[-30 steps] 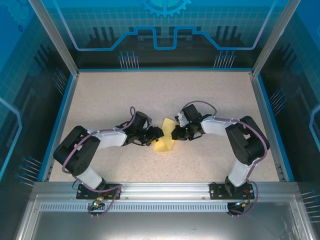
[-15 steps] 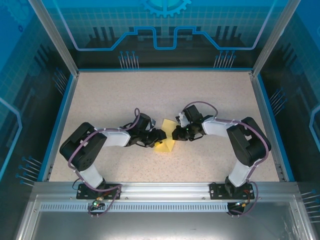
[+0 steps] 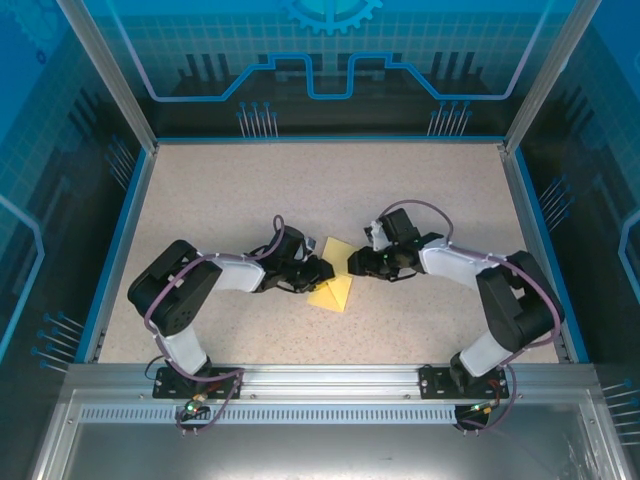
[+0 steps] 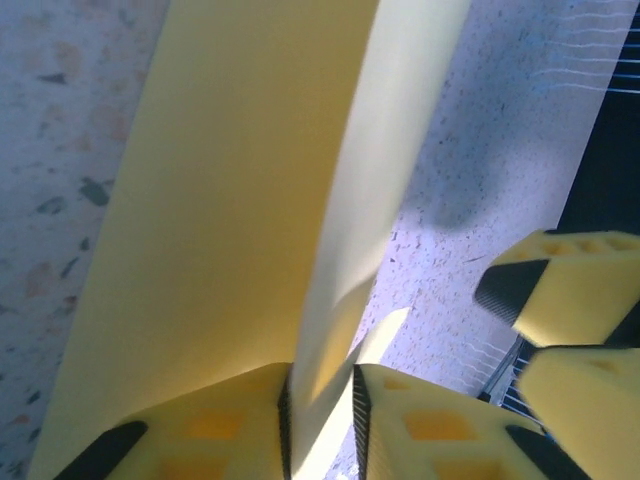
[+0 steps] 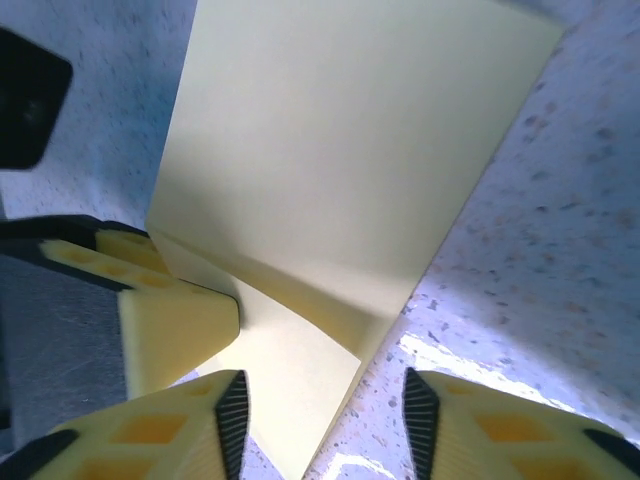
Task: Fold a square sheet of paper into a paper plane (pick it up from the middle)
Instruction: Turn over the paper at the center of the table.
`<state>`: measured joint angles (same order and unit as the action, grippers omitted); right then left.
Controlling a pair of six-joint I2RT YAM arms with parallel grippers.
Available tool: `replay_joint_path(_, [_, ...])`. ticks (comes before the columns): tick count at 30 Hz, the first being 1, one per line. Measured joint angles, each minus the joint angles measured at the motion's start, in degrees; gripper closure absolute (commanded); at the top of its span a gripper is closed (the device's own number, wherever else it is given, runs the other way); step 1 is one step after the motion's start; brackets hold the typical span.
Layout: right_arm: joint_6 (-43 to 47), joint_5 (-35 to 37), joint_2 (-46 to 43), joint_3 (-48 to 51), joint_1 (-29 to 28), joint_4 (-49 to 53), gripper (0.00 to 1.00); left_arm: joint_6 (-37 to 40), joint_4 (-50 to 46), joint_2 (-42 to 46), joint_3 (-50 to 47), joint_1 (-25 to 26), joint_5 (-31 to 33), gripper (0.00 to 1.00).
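**Left closes on the fold, right lets go**

My left gripper (image 4: 321,410) is almost closed, its jaws closing on a raised fold of the pale-yellow sheet of paper (image 3: 336,288). My right gripper (image 5: 320,405) sits just beside it with its jaws well apart astride the sheet's near edge, gripping nothing. The folded sheet lies near the middle of the speckled table (image 3: 250,190), between my two grippers.

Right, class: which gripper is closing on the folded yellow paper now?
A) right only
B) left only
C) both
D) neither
B: the left gripper has its fingers closing on a fold of the folded yellow paper, while the right gripper has its jaws standing wide apart.
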<state>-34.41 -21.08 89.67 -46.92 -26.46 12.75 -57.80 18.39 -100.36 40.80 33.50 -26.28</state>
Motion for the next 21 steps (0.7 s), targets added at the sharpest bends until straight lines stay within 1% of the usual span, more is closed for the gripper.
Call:
replay_joint_path(3, [-0.1, 2.1, -2.6, 0.0, 0.7, 1.3, 0.33, 1.0, 0.3, 0.0, 0.3, 0.0, -0.6, 0.85])
replay_joint_path(6, [0.0, 4.0, -4.7, 0.1, 1.0, 2.6, 0.24, 2.1, 0.3, -0.1, 0.9, 0.0, -0.8, 0.9])
replay_joint_path(12, [0.5, 8.1, -8.4, 0.2, 1.4, 6.2, 0.16, 5.6, -2.1, 0.1, 2.0, 0.0, -0.5, 0.96])
replay_joint_path(17, [0.9, 11.7, -12.7, 0.2, 1.6, 9.2, 0.1, 9.3, -8.4, 2.4, 4.5, 0.0, 1.1, 0.97])
replay_joint_path(21, [0.5, 14.5, -16.7, 0.2, 2.4, 11.3, 0.01, 13.6, -17.2, 5.7, 9.0, 0.1, 4.2, 0.98])
